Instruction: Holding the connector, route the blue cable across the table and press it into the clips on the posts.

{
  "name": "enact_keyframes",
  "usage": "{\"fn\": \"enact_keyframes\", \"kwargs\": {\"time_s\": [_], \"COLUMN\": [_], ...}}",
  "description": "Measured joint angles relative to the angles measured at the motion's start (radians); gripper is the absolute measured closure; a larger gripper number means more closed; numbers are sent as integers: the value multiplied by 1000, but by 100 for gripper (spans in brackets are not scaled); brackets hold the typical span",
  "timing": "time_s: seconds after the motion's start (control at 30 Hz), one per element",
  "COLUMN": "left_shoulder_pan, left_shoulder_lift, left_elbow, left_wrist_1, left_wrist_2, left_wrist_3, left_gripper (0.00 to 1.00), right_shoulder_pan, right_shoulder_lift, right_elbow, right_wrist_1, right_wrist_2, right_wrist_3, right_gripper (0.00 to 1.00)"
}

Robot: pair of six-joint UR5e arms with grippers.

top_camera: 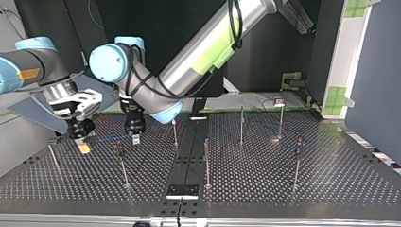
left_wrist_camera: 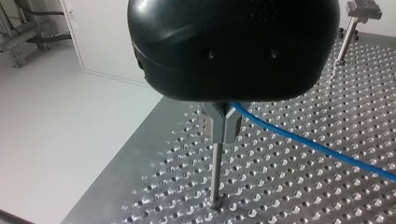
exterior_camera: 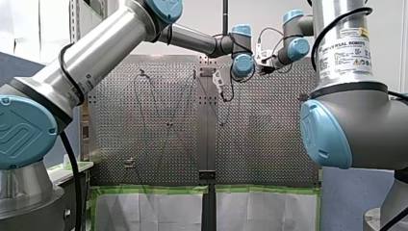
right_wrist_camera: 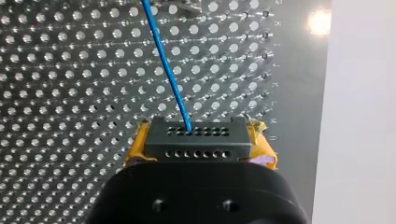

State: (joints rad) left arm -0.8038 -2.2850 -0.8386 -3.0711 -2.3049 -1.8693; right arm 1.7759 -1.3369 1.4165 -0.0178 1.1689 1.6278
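Note:
In the right wrist view my right gripper [right_wrist_camera: 198, 142] has its yellow pads [right_wrist_camera: 134, 150] shut on a black connector [right_wrist_camera: 196, 135] with rows of holes. The blue cable [right_wrist_camera: 167, 70] leaves the connector and runs ahead over the perforated table. In the left wrist view my left gripper [left_wrist_camera: 223, 122] is shut, its metal fingertips right at the top of a thin post [left_wrist_camera: 216, 172]. The blue cable [left_wrist_camera: 308, 142] comes out from behind the fingers and trails off to one side. In the top view my right gripper [top_camera: 84, 147] hangs at the left, my left gripper [top_camera: 135, 138] just beside it.
Several thin posts stand on the table [top_camera: 302, 198], among them ones at mid-table [top_camera: 206, 161] and further right [top_camera: 298, 163]. A dark bar [top_camera: 189, 156] runs down the middle. The table's edge [left_wrist_camera: 135, 154] lies close beside the left gripper's post. Another clip post [left_wrist_camera: 355, 18] stands beyond.

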Motion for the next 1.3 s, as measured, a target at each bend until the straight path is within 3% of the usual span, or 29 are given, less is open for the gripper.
{"fn": "enact_keyframes", "kwargs": {"time_s": [0.2,0.83,1.03,1.2,1.27,1.3], "left_shoulder_pan": [16,114,151,155,151,149], "left_shoulder_lift": [-1,-46,-53,-52,-52,-52], "left_elbow": [0,3,7,7,7,7], "left_wrist_1": [13,124,129,112,102,96], "left_wrist_2": [15,197,251,296,309,312], "left_wrist_3": [1,10,10,10,10,10], "left_gripper": [100,100,100,100,85,85], "right_shoulder_pan": [-4,-19,-34,-44,-47,-48], "right_shoulder_lift": [1,58,76,78,78,78], "right_elbow": [-9,-17,-38,-45,-45,-45], "right_wrist_1": [8,5,4,5,5,5], "right_wrist_2": [2,-7,-12,-16,-20,-21], "right_wrist_3": [0,-7,-4,-5,-6,-6], "right_gripper": [100,100,100,100,100,100]}}
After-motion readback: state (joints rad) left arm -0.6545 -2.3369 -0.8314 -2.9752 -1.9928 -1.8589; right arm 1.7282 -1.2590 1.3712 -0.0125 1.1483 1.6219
